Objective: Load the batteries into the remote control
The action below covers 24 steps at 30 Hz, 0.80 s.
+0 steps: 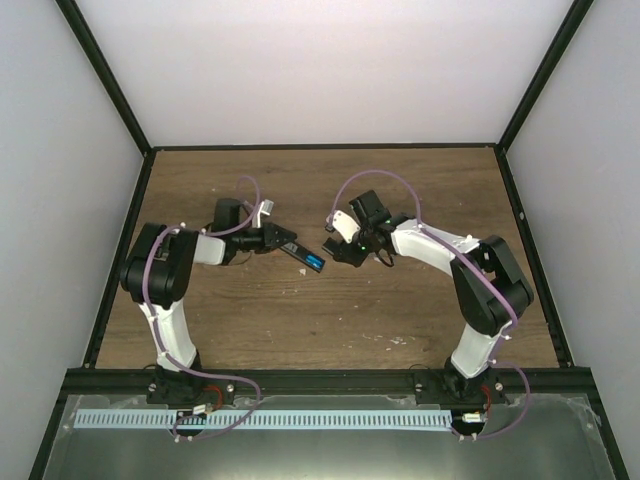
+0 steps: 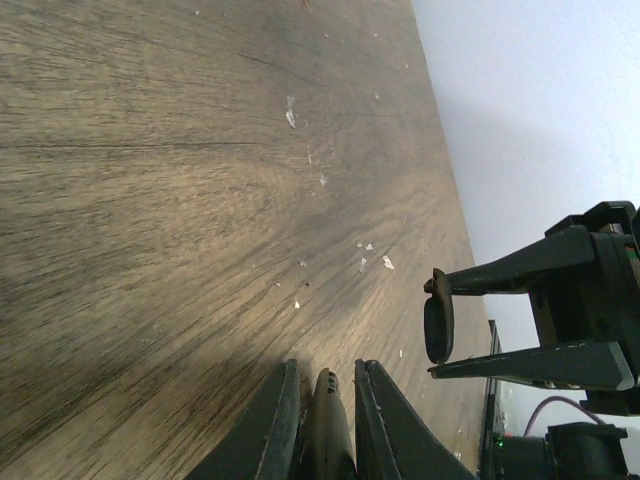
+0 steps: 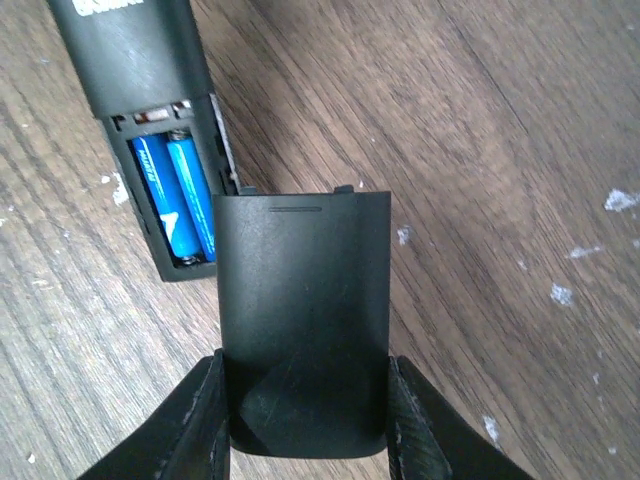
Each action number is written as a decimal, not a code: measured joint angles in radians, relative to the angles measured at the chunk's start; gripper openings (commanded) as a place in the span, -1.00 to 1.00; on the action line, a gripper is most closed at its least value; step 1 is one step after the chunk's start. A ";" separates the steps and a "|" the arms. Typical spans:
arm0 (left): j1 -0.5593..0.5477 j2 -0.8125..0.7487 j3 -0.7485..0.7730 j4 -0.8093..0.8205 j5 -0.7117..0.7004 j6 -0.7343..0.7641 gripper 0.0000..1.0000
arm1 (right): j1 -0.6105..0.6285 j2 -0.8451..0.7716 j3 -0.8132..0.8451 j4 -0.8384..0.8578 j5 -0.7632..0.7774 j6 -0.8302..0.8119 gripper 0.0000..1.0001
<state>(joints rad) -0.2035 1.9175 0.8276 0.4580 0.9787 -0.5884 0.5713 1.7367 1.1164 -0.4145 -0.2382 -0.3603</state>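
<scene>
Brown wood-grain tabletop (image 3: 480,150) lies under both arms. Left jaws are clamped on the slim black rectangular remote control (image 3: 130,50), whose open bay holds two bright blue batteries (image 3: 175,200) side by side. Right jaws grip a short black plastic cover (image 3: 300,300) just beside that bay.

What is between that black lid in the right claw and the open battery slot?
Nothing visible. The lid, held by the right gripper, hangs right beside the open slot of the remote, where both batteries already lie. The left gripper holds the remote.
</scene>
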 measured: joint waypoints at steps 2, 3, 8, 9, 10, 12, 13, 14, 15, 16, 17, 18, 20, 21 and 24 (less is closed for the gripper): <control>-0.002 0.005 0.005 -0.005 0.008 0.014 -1.00 | 0.000 0.000 -0.002 0.013 -0.021 -0.013 -0.45; -0.002 0.009 0.007 -0.006 0.013 0.019 -1.00 | 0.000 0.000 -0.003 0.019 -0.029 -0.018 -0.45; 0.001 0.043 0.024 -0.007 0.051 0.030 -1.00 | 0.006 0.000 -0.005 0.033 -0.076 -0.038 -0.45; 0.001 0.055 0.031 -0.009 0.063 0.034 -1.00 | 0.010 0.000 -0.005 0.036 -0.084 -0.044 -0.45; 0.001 0.067 0.037 -0.012 0.073 0.039 -1.00 | 0.015 0.001 -0.005 0.038 -0.092 -0.048 -0.45; 0.001 0.080 0.042 -0.020 0.087 0.044 -1.00 | 0.029 0.005 -0.005 0.042 -0.103 -0.055 -0.44; 0.001 0.083 0.043 -0.026 0.094 0.047 -1.00 | 0.036 0.008 -0.005 0.042 -0.107 -0.059 -0.44; 0.001 0.084 0.044 -0.030 0.101 0.051 -1.00 | 0.044 0.013 -0.005 0.042 -0.110 -0.064 -0.45; 0.000 0.084 0.044 -0.034 0.103 0.054 -1.00 | 0.051 0.019 -0.005 0.042 -0.111 -0.067 -0.44; 0.000 0.084 0.045 -0.037 0.106 0.058 -1.00 | 0.058 0.026 -0.005 0.042 -0.112 -0.070 -0.44; 0.001 0.084 0.046 -0.042 0.107 0.062 -1.00 | 0.064 0.034 -0.004 0.041 -0.111 -0.072 -0.44; 0.001 0.084 0.047 -0.043 0.108 0.066 -1.00 | 0.071 0.043 -0.004 0.041 -0.110 -0.073 -0.44; 0.000 0.084 0.048 -0.046 0.108 0.069 -1.00 | 0.082 0.063 -0.004 0.039 -0.109 -0.076 -0.44; 0.000 0.084 0.048 -0.047 0.108 0.069 -1.00 | 0.086 0.071 -0.004 0.037 -0.108 -0.076 -0.43; 0.001 0.084 0.048 -0.048 0.109 0.069 -1.00 | 0.095 0.090 -0.001 0.031 -0.098 -0.077 -0.43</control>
<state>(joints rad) -0.2028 2.0014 0.8757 0.4095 1.0882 -0.5190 0.6662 1.8263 1.1156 -0.3832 -0.3363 -0.4370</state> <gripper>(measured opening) 0.150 0.304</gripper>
